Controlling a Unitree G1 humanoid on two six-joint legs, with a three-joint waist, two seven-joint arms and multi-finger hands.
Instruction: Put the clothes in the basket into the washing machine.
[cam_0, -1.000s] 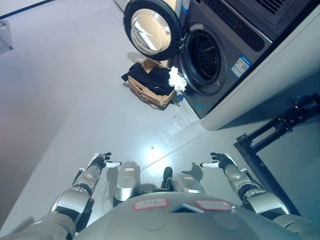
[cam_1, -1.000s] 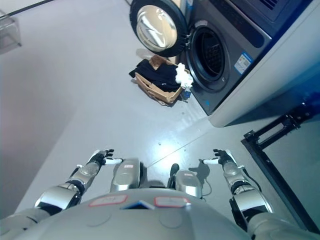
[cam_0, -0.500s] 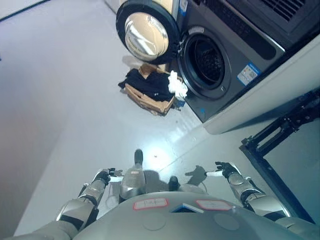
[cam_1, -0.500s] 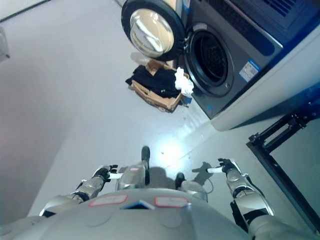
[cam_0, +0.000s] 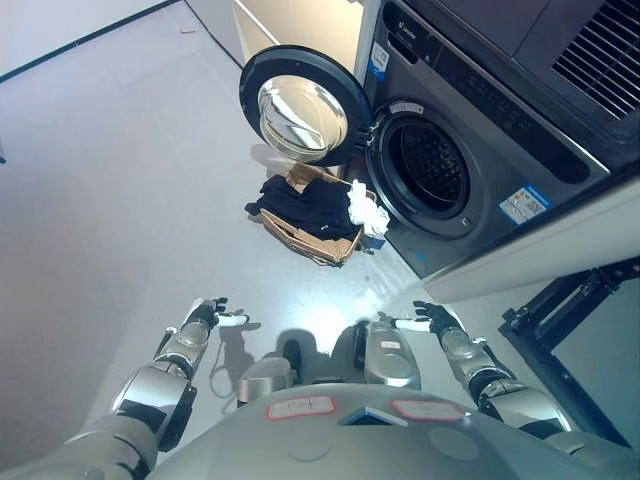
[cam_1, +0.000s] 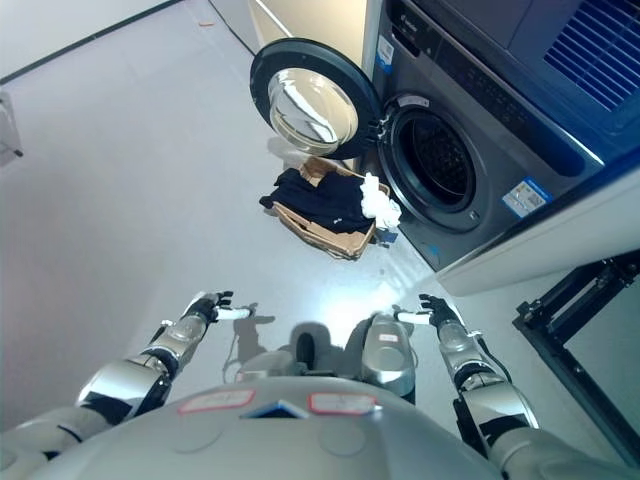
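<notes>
A grey front-loading washing machine (cam_0: 470, 140) stands at the upper right, its round door (cam_0: 303, 105) swung open to the left and the dark drum (cam_0: 428, 166) showing. On the floor in front of it sits a brown basket (cam_0: 306, 226) piled with black clothes (cam_0: 305, 203); a white cloth (cam_0: 363, 205) lies at its right end, next to the drum opening. My left hand (cam_0: 206, 314) and right hand (cam_0: 430, 317) hover low over the floor, well short of the basket, fingers spread and holding nothing.
Pale grey floor (cam_0: 120, 180) stretches to the left. A black metal frame (cam_0: 560, 310) stands at the right. A beige cabinet (cam_0: 290, 25) sits behind the open door.
The whole view has shifted as the camera moved; the washer and basket now sit further right and nearer. Both hands stay open and empty.
</notes>
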